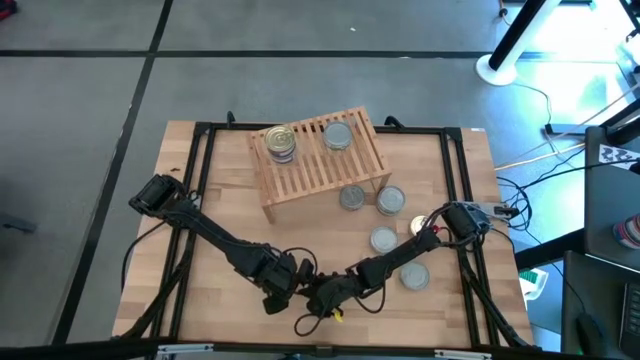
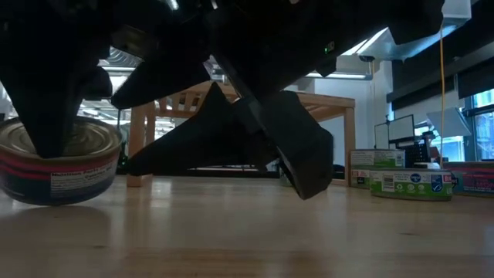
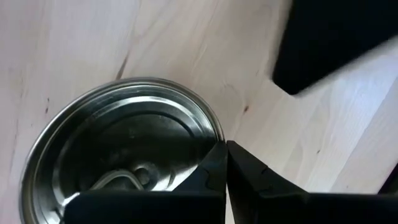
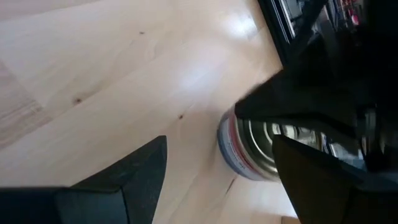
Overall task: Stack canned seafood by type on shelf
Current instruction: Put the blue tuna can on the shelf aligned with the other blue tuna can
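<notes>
A silver-topped tin [image 3: 124,149] with a red and blue label [image 2: 58,166] stands on the wooden table near its front edge. My left gripper [image 3: 225,158] points straight down, shut, with its tips at the tin's rim. My right gripper [image 4: 219,149] reaches in low from the right. It is open, and the tin [image 4: 245,152] lies just beyond its fingertips, untouched. The slatted shelf [image 1: 320,165] stands at the far middle. On it are a stack of tins [image 1: 281,143] and a single grey tin [image 1: 338,135]. My left gripper comes from above, its shut fingertips [image 3: 214,165] meeting the tin's top at the rim [image 3: 219,134]. In the low view a dark finger [image 2: 46,116] stands on the tin's top. Whether the rim is pinched between the fingers, I cannot tell.
Several more tins lie on the table right of centre: two [image 1: 351,197] [image 1: 391,201] by the shelf's near corner and two [image 1: 384,240] [image 1: 415,275] beside my right arm. Black frame rails [image 1: 200,180] run along both table sides. Bare wood lies at the near left.
</notes>
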Action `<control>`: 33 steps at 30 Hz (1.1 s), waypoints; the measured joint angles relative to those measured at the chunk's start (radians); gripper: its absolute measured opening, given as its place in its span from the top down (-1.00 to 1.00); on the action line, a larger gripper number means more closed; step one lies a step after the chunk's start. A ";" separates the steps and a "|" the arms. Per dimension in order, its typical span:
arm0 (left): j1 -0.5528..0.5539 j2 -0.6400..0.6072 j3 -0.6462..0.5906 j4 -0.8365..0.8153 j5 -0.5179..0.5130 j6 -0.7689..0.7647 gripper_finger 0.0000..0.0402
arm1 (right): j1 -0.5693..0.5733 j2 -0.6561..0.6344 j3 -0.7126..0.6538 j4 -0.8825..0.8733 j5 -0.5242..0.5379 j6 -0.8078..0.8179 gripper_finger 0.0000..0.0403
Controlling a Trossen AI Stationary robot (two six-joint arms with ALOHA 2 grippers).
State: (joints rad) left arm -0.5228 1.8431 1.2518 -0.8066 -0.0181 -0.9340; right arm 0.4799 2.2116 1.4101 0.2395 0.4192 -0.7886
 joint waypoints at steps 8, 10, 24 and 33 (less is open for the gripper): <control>-0.001 -0.002 0.002 0.001 0.000 -0.001 1.00 | -0.044 0.001 0.000 -0.034 -0.012 0.378 -0.44; -0.002 -0.002 0.002 0.001 0.000 -0.001 1.00 | -0.058 0.001 0.000 -0.055 -0.056 0.480 -0.44; -0.026 -0.004 0.002 0.003 -0.001 -0.004 1.00 | -0.156 0.001 0.000 -0.084 -0.247 0.942 -0.44; -0.054 0.007 0.000 0.007 -0.010 -0.008 1.00 | -0.184 0.001 0.000 -0.077 -0.412 1.143 -0.44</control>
State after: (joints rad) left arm -0.5769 1.8498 1.2518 -0.7997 -0.0284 -0.9425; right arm 0.2960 2.2127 1.4097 0.1630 0.0073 0.3549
